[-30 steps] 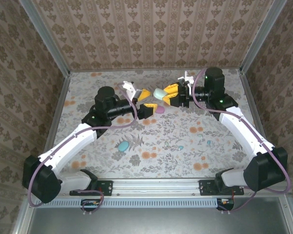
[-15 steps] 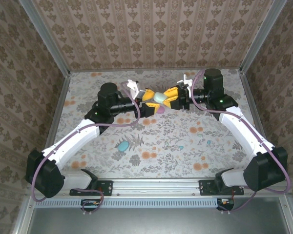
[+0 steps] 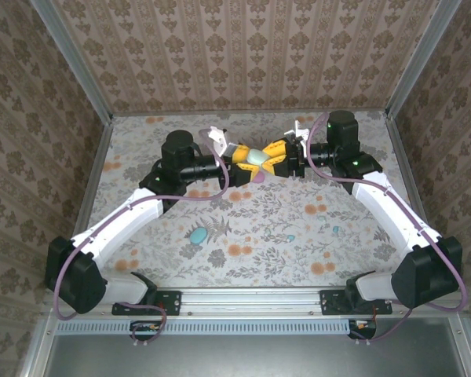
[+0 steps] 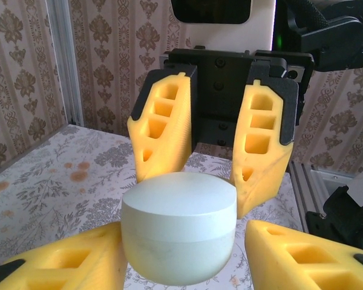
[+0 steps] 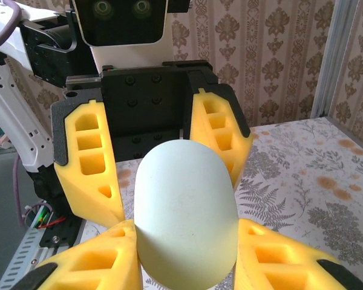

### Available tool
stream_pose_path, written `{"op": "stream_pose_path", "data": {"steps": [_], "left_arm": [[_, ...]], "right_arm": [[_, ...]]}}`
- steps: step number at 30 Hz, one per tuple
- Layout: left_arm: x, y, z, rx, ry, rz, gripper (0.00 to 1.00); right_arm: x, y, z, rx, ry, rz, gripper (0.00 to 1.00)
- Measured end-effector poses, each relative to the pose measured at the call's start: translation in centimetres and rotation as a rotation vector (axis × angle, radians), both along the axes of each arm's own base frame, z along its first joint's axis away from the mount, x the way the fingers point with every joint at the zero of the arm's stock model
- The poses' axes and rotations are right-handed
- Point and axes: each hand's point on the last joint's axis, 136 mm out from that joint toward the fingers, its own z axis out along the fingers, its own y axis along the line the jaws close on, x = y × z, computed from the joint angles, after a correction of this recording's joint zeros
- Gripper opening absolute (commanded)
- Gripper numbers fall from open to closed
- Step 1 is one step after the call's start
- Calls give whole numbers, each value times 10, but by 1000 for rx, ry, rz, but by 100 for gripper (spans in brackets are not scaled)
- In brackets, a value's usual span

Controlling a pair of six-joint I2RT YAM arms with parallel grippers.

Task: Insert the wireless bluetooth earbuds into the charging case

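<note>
The right gripper [image 5: 184,222] is clamped on a mint egg-shaped charging case [image 5: 184,211]. Its yellow pads press on both flanks and hold the case in the air over the far middle of the patterned table [image 3: 314,259]. The left gripper [image 4: 184,225] faces it from the left, jaws set about the same case. One pad looks to touch the shell and the other shows a sliver of gap, so I cannot tell whether it grips. In the left wrist view a faint seam rings the case, which looks shut.

The shell is probably light, rigid and glossy, so it could squirt out of soft pads where it curves. A hold across the widest part, each gripper on its own side of the seam, seems safest for prising it open.

Just beneath the grippers lies a pink case [image 3: 257,178]. Nearer, well apart from them, lie a teal case [image 3: 198,234] on the left and two tiny earbuds [image 3: 290,236], the second earbud [image 3: 335,230] to the right.
</note>
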Motion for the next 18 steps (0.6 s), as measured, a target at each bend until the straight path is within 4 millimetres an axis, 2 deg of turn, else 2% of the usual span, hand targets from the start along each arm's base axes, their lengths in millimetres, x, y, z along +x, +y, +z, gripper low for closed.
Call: {"op": "stream_pose_path", "data": {"steps": [18], "left_arm": [[1,-3,6,-6,-7,-9,41]], "right_arm": [[-1,-1,3,3,-11,-1,35]]}}
